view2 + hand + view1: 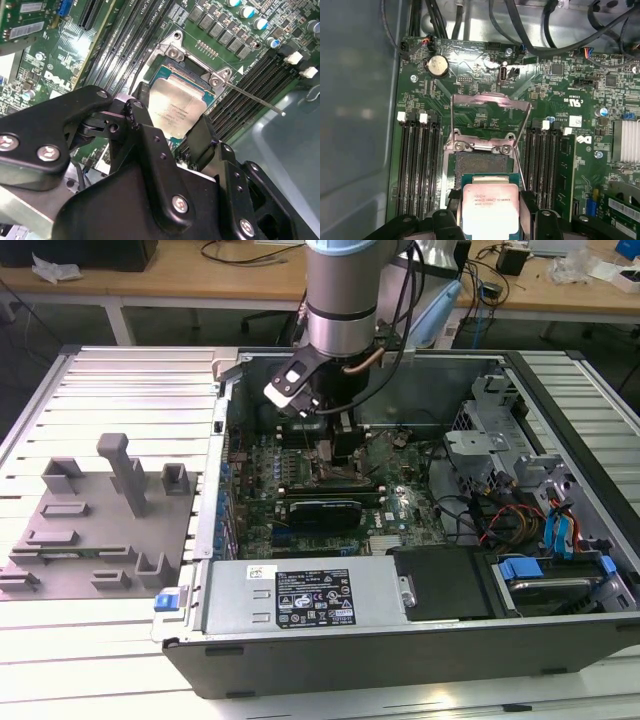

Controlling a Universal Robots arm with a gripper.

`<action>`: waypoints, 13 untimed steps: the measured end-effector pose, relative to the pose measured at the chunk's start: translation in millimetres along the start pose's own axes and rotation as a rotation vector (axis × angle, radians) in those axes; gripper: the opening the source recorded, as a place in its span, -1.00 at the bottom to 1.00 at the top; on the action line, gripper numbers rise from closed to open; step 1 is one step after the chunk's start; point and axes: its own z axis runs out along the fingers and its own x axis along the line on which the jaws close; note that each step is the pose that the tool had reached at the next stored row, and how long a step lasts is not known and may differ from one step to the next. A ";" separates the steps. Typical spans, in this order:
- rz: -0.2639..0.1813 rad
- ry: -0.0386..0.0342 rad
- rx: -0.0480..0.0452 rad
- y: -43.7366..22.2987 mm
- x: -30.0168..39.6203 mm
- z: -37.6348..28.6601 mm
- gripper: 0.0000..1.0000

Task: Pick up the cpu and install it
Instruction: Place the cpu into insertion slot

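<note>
The cpu (490,209), a pale silvery square chip with a thin green rim, sits between my gripper's (490,206) black fingers (452,201), which are shut on its two opposite edges. It hovers just over the open socket (482,161), partly covering it. The socket's metal load plate (490,102) stands raised behind it. In the second wrist view the cpu (176,111) lies over the socket frame (172,50), flanked by the fingers (141,125). In the exterior view the gripper (337,452) reaches down onto the motherboard (300,490) inside the open computer case.
The socket's thin lever (254,100) sticks out to one side. Memory slots (417,165) run along both sides of the socket. A grey power supply box (305,595), a drive cage (500,455) with cables, and a grey parts fixture (95,525) surround the work area.
</note>
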 end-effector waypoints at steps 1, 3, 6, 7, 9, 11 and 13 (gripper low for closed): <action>0.000 0.0002 -0.0001 0.3 0.0 0.8 0.08; 0.000 0.0004 0.0000 2.0 0.0 3.1 0.08; 0.003 0.0002 0.0001 3.1 0.0 7.8 0.08; 0.005 0.0000 0.0002 3.0 0.0 9.6 0.08; 0.005 0.0000 0.0002 3.0 0.0 9.8 0.08; 0.005 0.0003 0.0000 3.0 0.1 12.8 0.08; 0.005 0.0000 0.0002 2.9 0.1 14.0 0.08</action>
